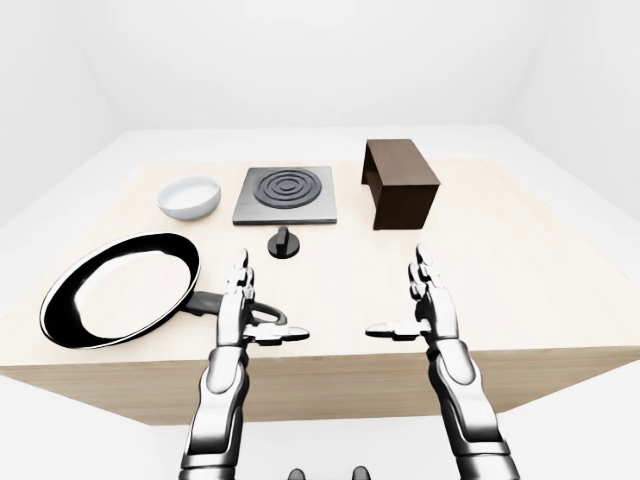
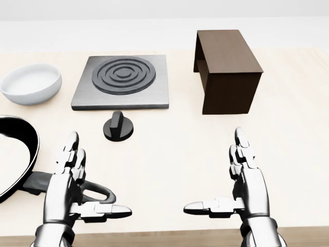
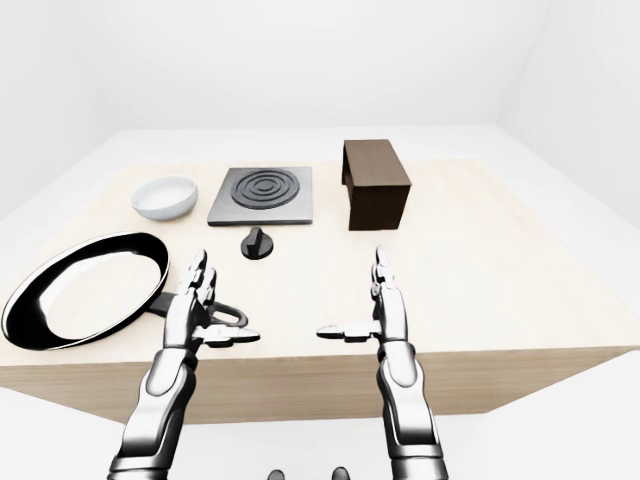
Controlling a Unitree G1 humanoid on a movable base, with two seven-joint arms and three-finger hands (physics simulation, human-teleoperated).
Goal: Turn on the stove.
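A pale wooden bench point(image 1: 520, 270) stands in a bare white room. The left robot hand point(image 2: 69, 180) and right robot hand point(image 2: 247, 180) hover spread, fingers straight, thumbs pointing inward, holding nothing. The stove point(image 2: 122, 81) lies at 12 o'clock, its black knob point(image 2: 118, 126) just below at 6. Frying pan point(image 1: 120, 288) at 9, white bowl point(image 1: 189, 196) at 10, brown box point(image 2: 226, 69) at 2. Bare bench lies between the hands.

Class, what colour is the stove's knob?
Black knob, clearest in the head view.
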